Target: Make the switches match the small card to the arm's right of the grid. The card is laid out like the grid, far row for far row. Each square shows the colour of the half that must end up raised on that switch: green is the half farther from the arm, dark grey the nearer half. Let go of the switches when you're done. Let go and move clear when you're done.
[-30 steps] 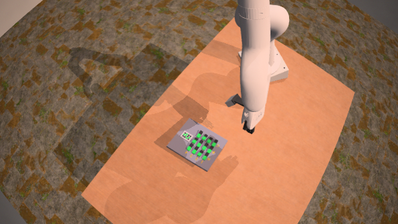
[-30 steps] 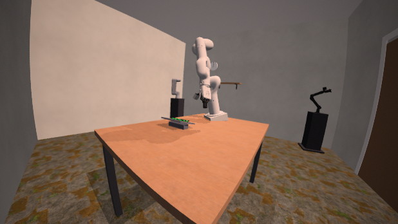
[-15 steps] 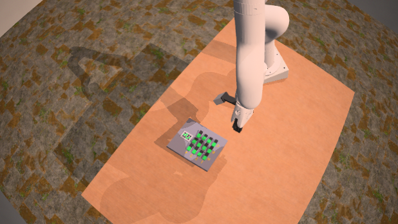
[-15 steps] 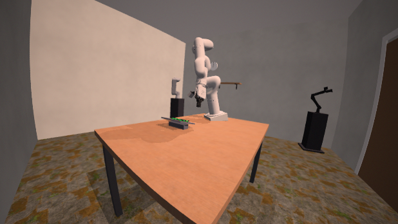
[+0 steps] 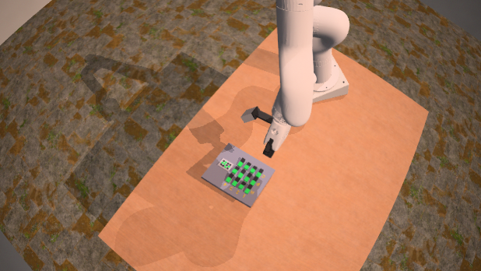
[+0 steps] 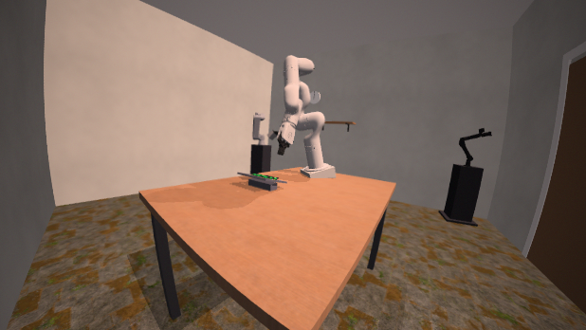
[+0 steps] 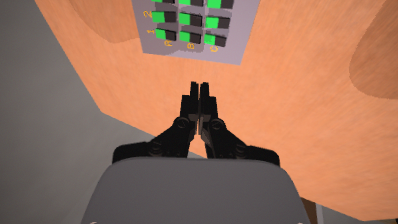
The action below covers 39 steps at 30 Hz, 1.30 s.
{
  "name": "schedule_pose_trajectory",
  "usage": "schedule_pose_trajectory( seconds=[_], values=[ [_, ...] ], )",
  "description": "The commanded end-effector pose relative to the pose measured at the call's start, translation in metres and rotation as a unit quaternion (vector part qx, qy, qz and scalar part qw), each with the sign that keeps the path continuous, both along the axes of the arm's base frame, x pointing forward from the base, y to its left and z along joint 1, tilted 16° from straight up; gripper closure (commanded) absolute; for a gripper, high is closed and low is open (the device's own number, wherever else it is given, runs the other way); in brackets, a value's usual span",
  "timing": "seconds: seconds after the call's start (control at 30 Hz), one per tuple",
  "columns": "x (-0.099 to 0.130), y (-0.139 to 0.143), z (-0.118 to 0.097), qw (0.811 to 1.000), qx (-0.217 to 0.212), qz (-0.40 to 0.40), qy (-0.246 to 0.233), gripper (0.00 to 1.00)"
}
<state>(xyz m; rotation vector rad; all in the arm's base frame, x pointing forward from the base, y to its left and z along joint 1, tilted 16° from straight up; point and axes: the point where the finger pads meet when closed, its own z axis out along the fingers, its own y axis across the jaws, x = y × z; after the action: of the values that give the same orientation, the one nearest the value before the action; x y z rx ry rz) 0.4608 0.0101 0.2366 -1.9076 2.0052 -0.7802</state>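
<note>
Grey panel [image 5: 218, 177] flat on the table, grid of green-and-dark-grey rocker switches [image 5: 245, 175], small card [image 5: 225, 164] of green and grey squares at one side

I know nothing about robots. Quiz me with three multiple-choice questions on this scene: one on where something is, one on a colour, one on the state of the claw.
1. Where does the grey switch panel sit?
A. on the floor
B. on the orange table
C. on the black pedestal

2. What colour is the bright half of each switch?
A. red
B. blue
C. green

3. How is the gripper right now?
A. shut, holding nothing
B. wide open
C. clamped on a switch

Answers:
1 B: the top view shows the panel lying on the table in front of the arm.
2 C: the wrist view shows each switch as half green, half dark.
3 A: the wrist view shows the two black fingers pressed together above bare table, short of the panel.
</note>
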Motion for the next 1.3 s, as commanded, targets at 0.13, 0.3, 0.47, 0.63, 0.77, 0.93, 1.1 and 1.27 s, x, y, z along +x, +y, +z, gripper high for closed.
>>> schedule_pose_trajectory(
  seconds=[0.13,0.3,0.47,0.63,0.77,0.93,1.1,1.27],
  values=[
    [0.001,-0.002,0.002,1.0,-0.002,0.002,-0.007,1.0],
    [0.002,-0.003,0.001,1.0,-0.002,0.002,-0.007,1.0],
    [0.004,-0.003,-0.003,1.0,-0.002,0.002,-0.007,1.0],
    [0.014,-0.007,-0.017,1.0,-0.002,0.002,-0.007,1.0],
    [0.026,-0.011,-0.035,1.0,-0.002,0.002,-0.007,1.0],
    [0.043,-0.018,-0.061,1.0,-0.002,0.002,-0.007,1.0],
    [0.051,-0.021,-0.073,1.0,-0.002,0.002,-0.007,1.0],
    [0.056,-0.023,-0.081,1.0,-0.002,0.002,-0.007,1.0]
  ],
)
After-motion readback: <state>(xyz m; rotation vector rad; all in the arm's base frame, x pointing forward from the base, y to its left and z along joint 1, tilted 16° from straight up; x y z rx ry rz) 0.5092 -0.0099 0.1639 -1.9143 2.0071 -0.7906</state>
